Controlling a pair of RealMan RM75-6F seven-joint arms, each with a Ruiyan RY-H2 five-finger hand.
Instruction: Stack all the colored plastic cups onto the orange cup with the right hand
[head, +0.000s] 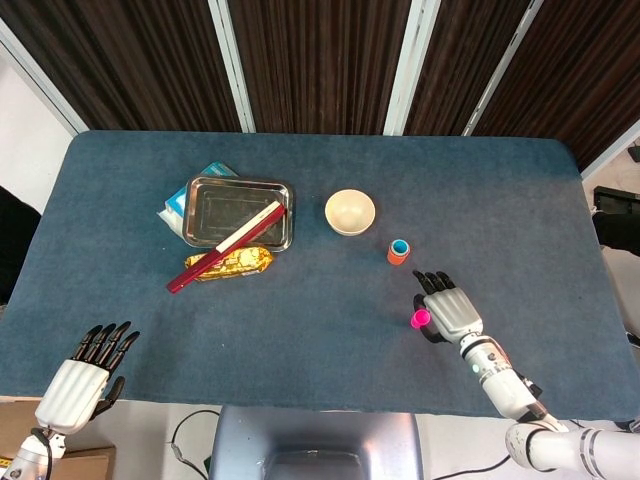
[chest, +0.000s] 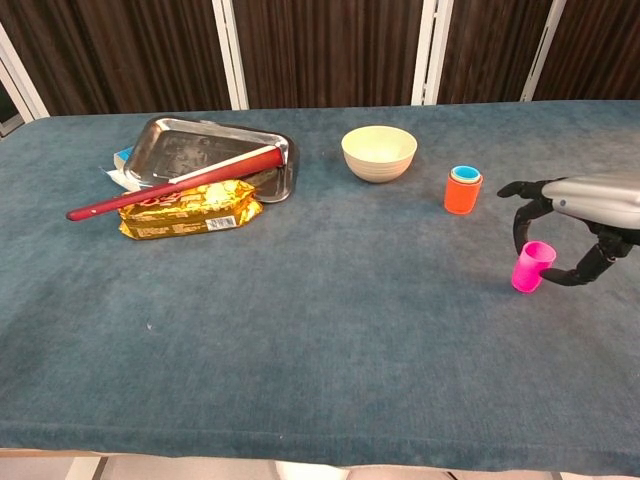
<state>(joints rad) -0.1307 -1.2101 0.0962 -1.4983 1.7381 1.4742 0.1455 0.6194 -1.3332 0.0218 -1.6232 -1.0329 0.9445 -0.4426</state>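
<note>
The orange cup (head: 398, 254) (chest: 462, 195) stands upright right of the bowl, with a blue cup (head: 400, 246) (chest: 465, 174) nested in it. A pink cup (head: 420, 320) (chest: 532, 266) sits nearer the front, slightly tilted. My right hand (head: 450, 312) (chest: 580, 205) reaches over it from the right and pinches it between a finger on its left side and the thumb on its right. My left hand (head: 85, 375) rests at the table's front left edge with fingers spread and nothing in it; only the head view shows it.
A cream bowl (head: 350, 212) (chest: 379, 153) stands left of the orange cup. Further left lie a metal tray (head: 240, 213) (chest: 215, 150), a red-handled tool (head: 225, 246) (chest: 170, 182) and a gold snack packet (head: 232, 264) (chest: 190, 208).
</note>
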